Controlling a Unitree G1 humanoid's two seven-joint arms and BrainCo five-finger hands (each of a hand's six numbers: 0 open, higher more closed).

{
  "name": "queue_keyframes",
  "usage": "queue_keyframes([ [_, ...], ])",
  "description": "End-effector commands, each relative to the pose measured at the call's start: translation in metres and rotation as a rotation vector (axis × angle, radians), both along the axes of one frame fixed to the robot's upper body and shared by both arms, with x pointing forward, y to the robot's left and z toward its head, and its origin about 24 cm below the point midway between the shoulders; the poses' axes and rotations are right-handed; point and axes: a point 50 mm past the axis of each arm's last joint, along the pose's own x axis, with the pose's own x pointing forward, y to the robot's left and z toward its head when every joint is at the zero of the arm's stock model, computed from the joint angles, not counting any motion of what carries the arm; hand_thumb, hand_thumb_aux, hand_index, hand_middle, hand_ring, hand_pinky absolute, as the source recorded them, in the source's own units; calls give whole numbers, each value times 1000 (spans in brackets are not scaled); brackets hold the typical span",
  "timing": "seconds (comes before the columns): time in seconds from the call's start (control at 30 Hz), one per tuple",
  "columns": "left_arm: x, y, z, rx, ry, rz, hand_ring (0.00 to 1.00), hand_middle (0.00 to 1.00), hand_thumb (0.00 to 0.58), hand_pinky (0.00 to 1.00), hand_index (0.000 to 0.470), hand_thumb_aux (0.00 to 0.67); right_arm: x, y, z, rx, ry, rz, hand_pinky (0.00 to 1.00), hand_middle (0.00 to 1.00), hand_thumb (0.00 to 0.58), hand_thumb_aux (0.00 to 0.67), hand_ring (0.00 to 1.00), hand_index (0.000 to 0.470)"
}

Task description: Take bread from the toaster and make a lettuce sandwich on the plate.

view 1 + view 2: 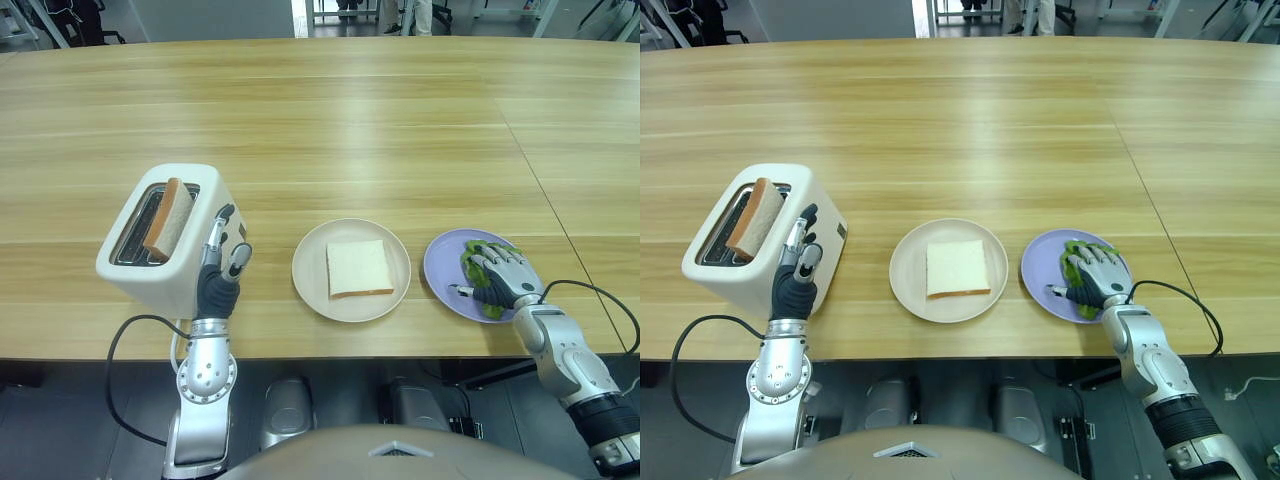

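Note:
A white toaster (160, 265) stands at the front left with one bread slice (169, 218) sticking up from its slot. My left hand (218, 270) is raised beside the toaster's right wall, fingers extended and holding nothing. A cream plate (308, 285) in the middle carries one flat bread slice (359, 268). To its right a purple plate (440, 262) holds green lettuce (473, 259). My right hand (498, 279) lies on top of the lettuce with fingers spread over it; whether it grips the leaves is unclear.
A black cable (125, 340) runs off the table's front edge by the toaster. Another cable (600, 295) loops near my right wrist. The wooden table (350, 130) stretches wide and far behind the plates.

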Motion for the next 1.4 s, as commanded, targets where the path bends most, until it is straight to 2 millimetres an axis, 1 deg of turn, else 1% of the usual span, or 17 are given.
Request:
queue_keyframes([
  [0.03,0,-1,-1,-9,7,-4,0,0,0,0,0,0,-1,1,-3,7,23,3,0,0,580,670,0,460],
  [0.3,1,-4,-2,-17,8,-13,0,0,0,0,0,0,1,5,-2,32,1,17,0,0,580,670,0,460],
  [0.5,4,-6,-3,-19,8,-23,0,0,0,0,0,0,3,11,6,75,-60,33,0,0,580,670,0,460],
  [0.67,6,-8,-6,-24,15,-33,0,0,0,0,0,0,10,12,23,110,-155,40,0,0,580,670,0,460],
  [0.87,7,-10,-5,-28,15,-36,0,0,0,0,0,0,15,10,43,112,-248,53,0,0,580,670,0,460],
  [1.0,7,-10,-6,-30,17,-35,0,0,0,0,0,0,18,13,60,119,-321,77,0,0,580,670,0,460],
  [1.1,8,-11,-7,-29,19,-39,0,0,0,0,0,0,21,16,68,116,-352,101,0,0,580,670,0,460],
  [1.27,10,-14,-7,-33,18,-49,0,0,0,0,0,0,25,24,68,118,-344,156,0,0,580,670,0,460],
  [1.4,12,-17,-8,-33,18,-62,0,0,0,0,0,0,30,37,59,131,-310,213,0,0,580,670,0,460],
])
